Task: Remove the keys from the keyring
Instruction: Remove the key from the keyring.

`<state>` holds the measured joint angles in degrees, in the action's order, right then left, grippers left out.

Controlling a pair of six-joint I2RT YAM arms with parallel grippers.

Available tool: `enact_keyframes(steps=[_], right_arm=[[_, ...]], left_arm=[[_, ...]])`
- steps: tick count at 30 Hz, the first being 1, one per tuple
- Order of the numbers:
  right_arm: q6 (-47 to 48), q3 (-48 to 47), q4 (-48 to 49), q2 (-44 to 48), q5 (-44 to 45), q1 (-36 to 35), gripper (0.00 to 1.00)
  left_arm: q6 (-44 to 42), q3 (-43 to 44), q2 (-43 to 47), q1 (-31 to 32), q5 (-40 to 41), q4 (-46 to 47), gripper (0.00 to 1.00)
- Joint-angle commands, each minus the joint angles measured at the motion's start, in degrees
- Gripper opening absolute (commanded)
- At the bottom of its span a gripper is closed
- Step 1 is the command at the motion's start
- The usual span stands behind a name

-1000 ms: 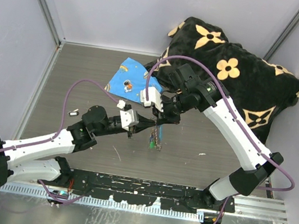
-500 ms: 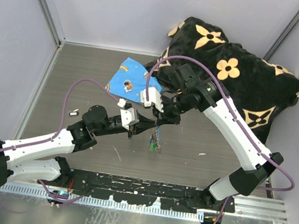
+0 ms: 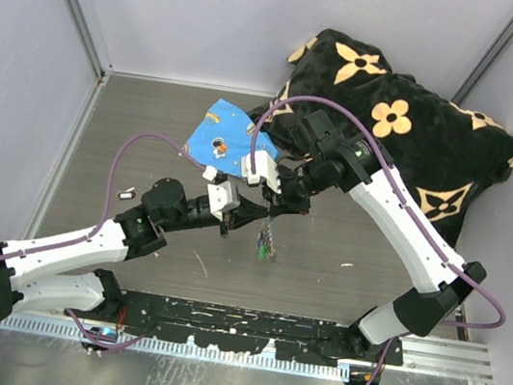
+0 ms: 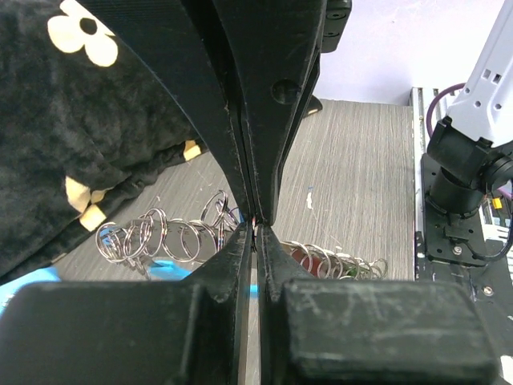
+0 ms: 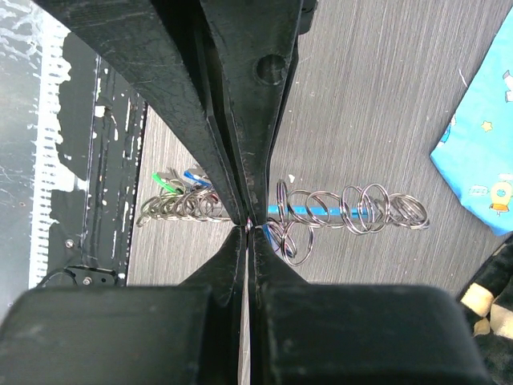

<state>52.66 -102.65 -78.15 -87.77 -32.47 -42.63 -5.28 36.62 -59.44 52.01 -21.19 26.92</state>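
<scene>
A thin silver chain-like keyring (image 5: 353, 210), tiny coloured-head keys (image 5: 170, 183) at its end, is pinched by the tightly closed black left gripper (image 4: 255, 233) and right gripper (image 5: 248, 228).

Grey wood-grain table (image 3: 129, 133), black plush blanket (image 3: 422, 131) with cream flower print heaped at far right, blue printed cloth (image 3: 218, 138) just left of it, small white object (image 3: 125, 194) at left, white scrap (image 3: 347, 264) near right.

One camera sits high up at the near edge and looks down on the whole table (image 3: 129, 133). The other two ride the wrists, very close in, facing each other (almost nose to nose). All three see the keyring (image 3: 266, 241).
</scene>
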Motion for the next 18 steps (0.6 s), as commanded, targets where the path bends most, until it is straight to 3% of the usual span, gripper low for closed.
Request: enact_keyframes(steps=[1,6,10,15,18], right_arm=[[0.1,-2.0,1.0,1.5,-4.2,-0.3,0.02],[0.1,-2.4,0.9,1.3,-4.5,-0.3,0.02],[0.1,-2.5,0.8,1.3,-4.7,-0.3,0.02],[0.1,-2.3,0.8,1.2,-5.5,0.0,0.03],[-0.2,-2.2,1.1,1.1,-7.0,1.4,0.13]], left_arm=[[0.0,2.8,0.5,0.1,0.8,0.9,0.12],[-0.1,3.0,0.6,0.2,0.6,0.4,0.18],[-0.4,3.4,0.2,0.1,0.4,-0.1,0.01],[-0.1,3.2,0.5,0.1,0.1,0.5,0.0],[3.0,1.5,1.7,0.1,2.7,3.9,0.0]])
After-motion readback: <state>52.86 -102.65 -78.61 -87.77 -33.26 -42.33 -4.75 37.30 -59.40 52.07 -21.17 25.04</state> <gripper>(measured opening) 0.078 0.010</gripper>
